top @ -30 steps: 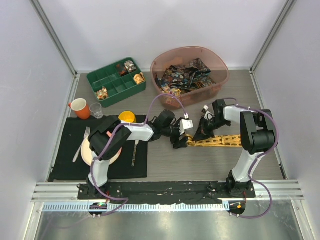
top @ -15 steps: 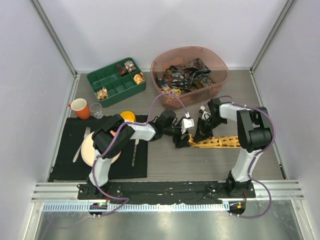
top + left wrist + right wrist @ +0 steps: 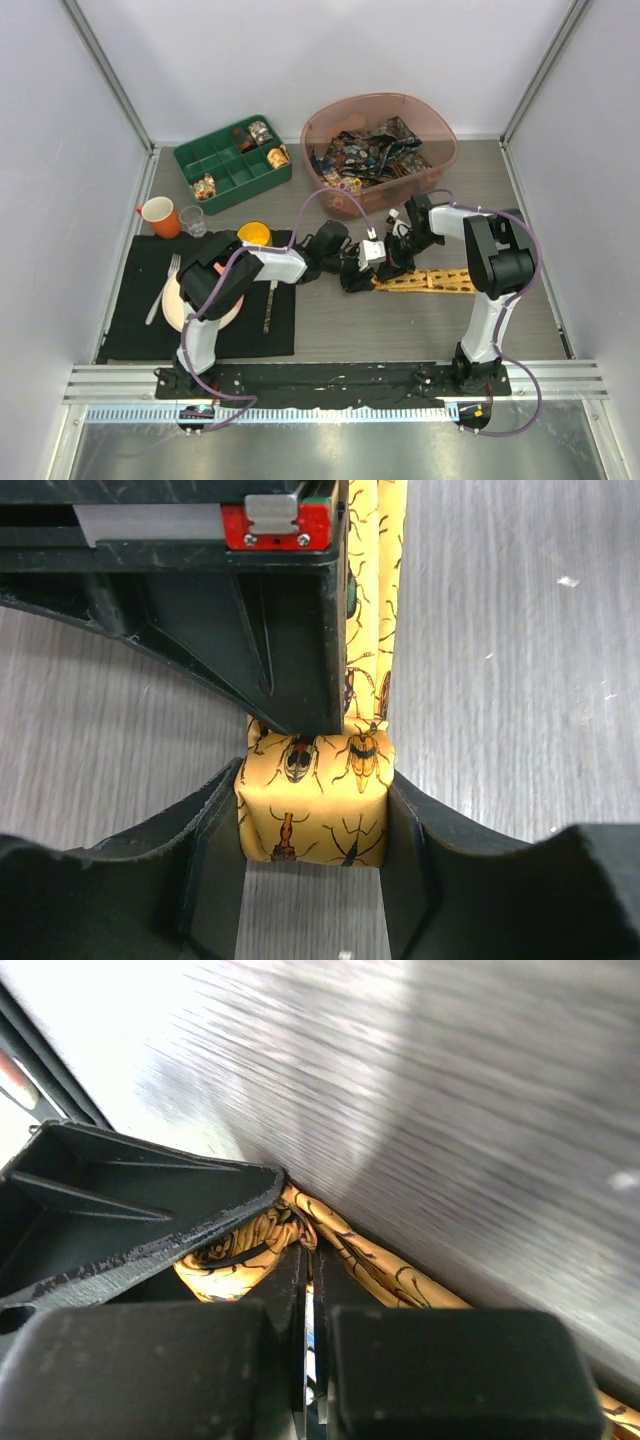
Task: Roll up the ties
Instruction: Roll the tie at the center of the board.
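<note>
A yellow-orange tie with dark insect prints lies flat on the table, its left end wound into a small roll. My left gripper has a finger pressed against each side of that roll. My right gripper is shut, its tips tucked into the folds of the roll from the far side. In the top view the left gripper and right gripper meet at the roll. Several dark, many-coloured ties lie heaped in a pink basin.
A green compartment tray with a few rolled ties stands at the back left. An orange mug, a glass and a yellow cup border a black mat holding a plate, fork and knife.
The left gripper's jaws have closed in from wide apart onto the sides of the roll. The right gripper has shifted slightly left with the roll; the flat tie followed.
</note>
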Available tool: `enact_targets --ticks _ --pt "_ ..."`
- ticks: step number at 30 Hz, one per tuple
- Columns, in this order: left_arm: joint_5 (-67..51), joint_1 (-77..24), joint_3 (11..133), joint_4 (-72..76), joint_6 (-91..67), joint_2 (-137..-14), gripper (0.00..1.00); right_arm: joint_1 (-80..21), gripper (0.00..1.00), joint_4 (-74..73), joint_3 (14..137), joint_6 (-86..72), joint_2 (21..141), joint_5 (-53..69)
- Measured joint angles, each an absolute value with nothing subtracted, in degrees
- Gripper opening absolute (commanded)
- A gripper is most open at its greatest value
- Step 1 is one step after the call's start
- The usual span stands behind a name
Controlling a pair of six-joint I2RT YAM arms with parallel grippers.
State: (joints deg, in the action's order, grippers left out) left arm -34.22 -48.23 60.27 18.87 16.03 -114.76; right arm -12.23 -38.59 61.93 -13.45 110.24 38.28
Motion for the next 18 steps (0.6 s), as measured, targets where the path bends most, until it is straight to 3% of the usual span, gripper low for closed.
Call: enact_targets --ticks 5,8,11,18 --pt "-29.1 -49.3 60.6 14.1 19.1 -113.0 0.18 -13.1 0.02 -37.1 62.4 -13.4 110.5 39.1" --pt "-26.2 -50.2 62.3 9.8 21.1 -112.6 0.10 -13.5 0.11 -36.7 62.4 -12.9 110.1 39.0" --pt "-23.4 -51.0 65.3 4.3 22.4 -112.7 0.07 -13.6 0.20 -36.8 62.5 -11.9 109.7 38.7" --pt "-19.8 -52.2 71.2 -5.6 24.9 -114.2 0.06 -11.2 0.31 -39.4 64.2 -9.1 109.4 38.5"
